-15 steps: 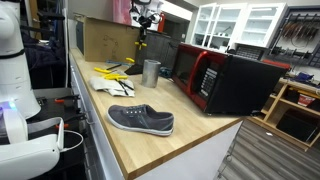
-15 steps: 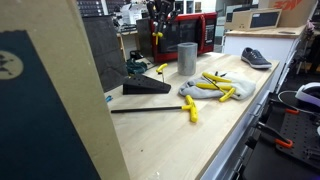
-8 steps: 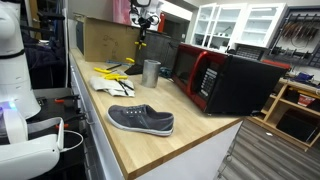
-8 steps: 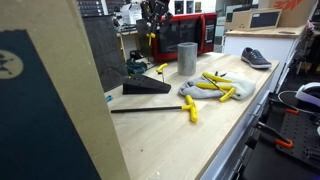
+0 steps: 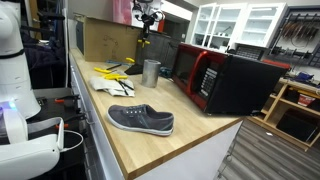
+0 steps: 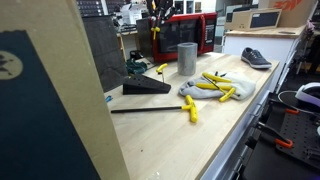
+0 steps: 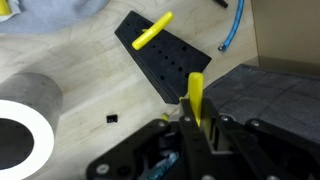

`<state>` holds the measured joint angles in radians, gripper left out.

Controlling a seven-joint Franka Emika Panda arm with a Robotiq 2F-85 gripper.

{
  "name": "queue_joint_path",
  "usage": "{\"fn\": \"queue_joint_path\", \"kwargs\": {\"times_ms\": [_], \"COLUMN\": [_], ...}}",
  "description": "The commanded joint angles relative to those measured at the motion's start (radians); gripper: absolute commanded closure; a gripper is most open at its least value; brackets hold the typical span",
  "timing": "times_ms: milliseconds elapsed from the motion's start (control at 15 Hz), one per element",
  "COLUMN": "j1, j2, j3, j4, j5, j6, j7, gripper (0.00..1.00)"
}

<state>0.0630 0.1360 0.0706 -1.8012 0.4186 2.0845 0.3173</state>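
Clearly the black gripper (image 7: 198, 128) is clamped on a yellow T-handled hex key above the black wedge-shaped block (image 7: 165, 62). The hex key looks light, stiff and likely slick, best pinched mid-shaft.

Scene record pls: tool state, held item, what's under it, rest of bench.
tool: tool, shut on a yellow T-handled hex key, raised above the bench
below: black holed block, second hex key stuck in it
beside: metal cup, upright
bench: wooden counter
elsewhere: grey shoe; microwave
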Motion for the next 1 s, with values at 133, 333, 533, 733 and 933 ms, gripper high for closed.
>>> {"fn": "queue_joint_path", "kwargs": {"times_ms": [133,333,533,733,933], "j1": [-0.004,0.017,0.043,0.062,0.075], "j2": [-0.066,-0.045,-0.02,0.017,0.038], "j3": [0.006,0.024,0.044,0.053,0.048], "j4": [-0.032,-0.009,0.018,0.037,0.036], "j5": [0.021,0.011,-0.01,-0.019,-0.052], "j6": [-0.12,-0.126,-0.109,-0.086,-0.056], "j7": [-0.122,-0.148,-0.124,-0.065,0.019], "gripper": [0.96,0.96,0.96,0.96,0.96]}}
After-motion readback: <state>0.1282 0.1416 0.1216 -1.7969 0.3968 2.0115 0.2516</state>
